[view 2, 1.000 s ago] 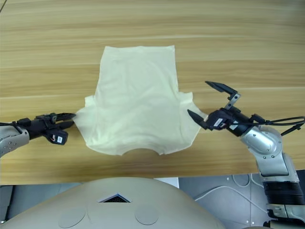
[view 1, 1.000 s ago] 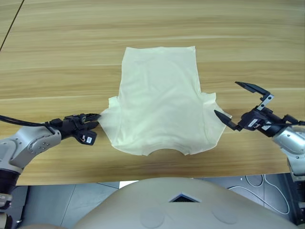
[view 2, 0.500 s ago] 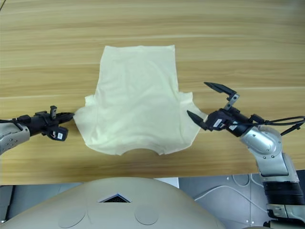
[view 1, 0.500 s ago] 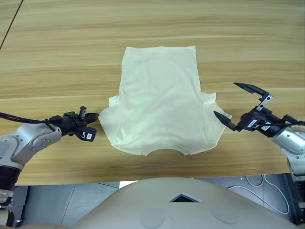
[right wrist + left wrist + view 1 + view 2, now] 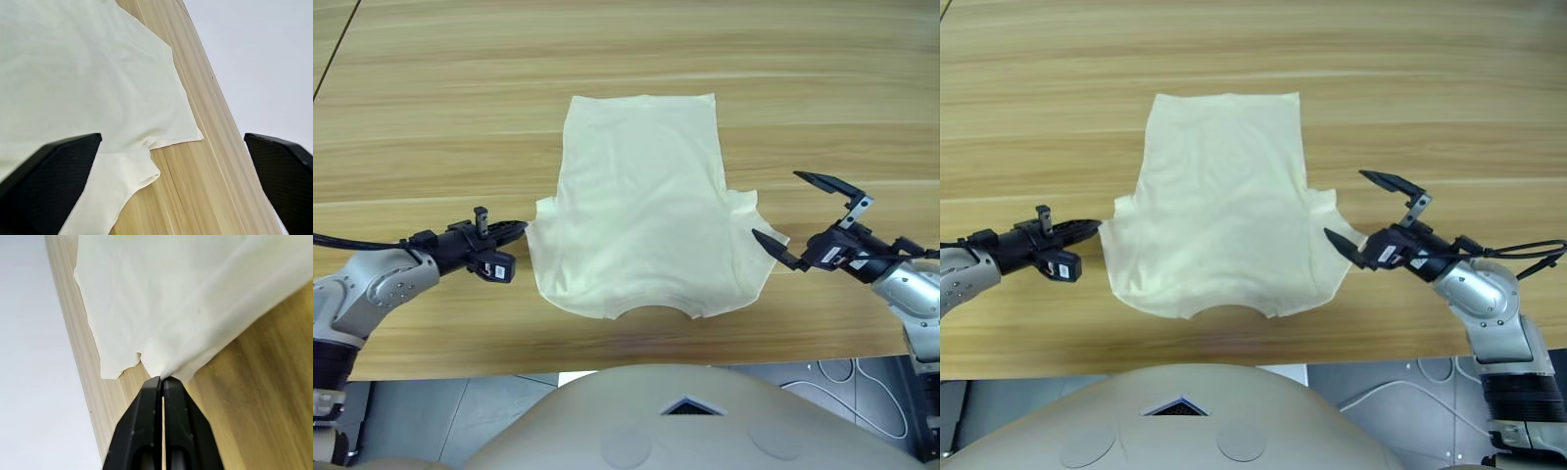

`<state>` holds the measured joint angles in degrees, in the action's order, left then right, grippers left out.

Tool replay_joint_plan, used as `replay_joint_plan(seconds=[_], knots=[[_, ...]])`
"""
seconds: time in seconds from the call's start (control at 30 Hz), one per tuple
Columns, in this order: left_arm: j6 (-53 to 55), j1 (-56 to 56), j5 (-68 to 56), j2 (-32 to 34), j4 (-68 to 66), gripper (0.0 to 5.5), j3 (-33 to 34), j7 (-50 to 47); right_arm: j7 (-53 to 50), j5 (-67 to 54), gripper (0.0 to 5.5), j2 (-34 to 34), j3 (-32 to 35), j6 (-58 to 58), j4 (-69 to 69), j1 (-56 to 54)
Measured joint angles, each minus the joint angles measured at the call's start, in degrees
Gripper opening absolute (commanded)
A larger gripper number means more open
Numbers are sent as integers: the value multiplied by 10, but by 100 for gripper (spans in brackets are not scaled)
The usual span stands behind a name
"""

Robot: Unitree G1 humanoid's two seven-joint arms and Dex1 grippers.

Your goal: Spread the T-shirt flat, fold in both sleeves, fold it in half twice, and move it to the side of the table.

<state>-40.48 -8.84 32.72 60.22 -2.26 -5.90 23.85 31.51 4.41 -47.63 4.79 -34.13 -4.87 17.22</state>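
Note:
A pale yellow T-shirt [image 5: 641, 206] lies spread on the wooden table [image 5: 431, 98], collar toward the near edge and hem at the far side. My left gripper [image 5: 521, 228] is at the shirt's left sleeve, low over the table, shut on the sleeve's edge. In the left wrist view its fingertips [image 5: 162, 378] pinch a peak of cloth [image 5: 186, 298]. My right gripper [image 5: 781, 208] stands wide open just off the right sleeve [image 5: 127, 171], one finger over the sleeve's tip and the other farther back over bare wood, holding nothing.
Bare wood extends far beyond the hem and to both sides of the shirt. The table's near edge [image 5: 440, 367] runs just below the collar, with grey floor beyond it.
My left gripper has shifted slightly right and up toward the shirt, drawing the left sleeve's edge inward with it. The right arm has stayed still.

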Motion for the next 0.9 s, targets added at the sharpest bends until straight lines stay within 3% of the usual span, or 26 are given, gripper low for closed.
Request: replay_joint_plan(seconds=[0.47,0.9], knots=[[-23,62,1,-90,41,1,-59,-6,0,3,540,11,-6,0,-3,0],[-28,134,39,-137,-26,1,-119,9,0,13,540,15,-7,0,-16,-1]])
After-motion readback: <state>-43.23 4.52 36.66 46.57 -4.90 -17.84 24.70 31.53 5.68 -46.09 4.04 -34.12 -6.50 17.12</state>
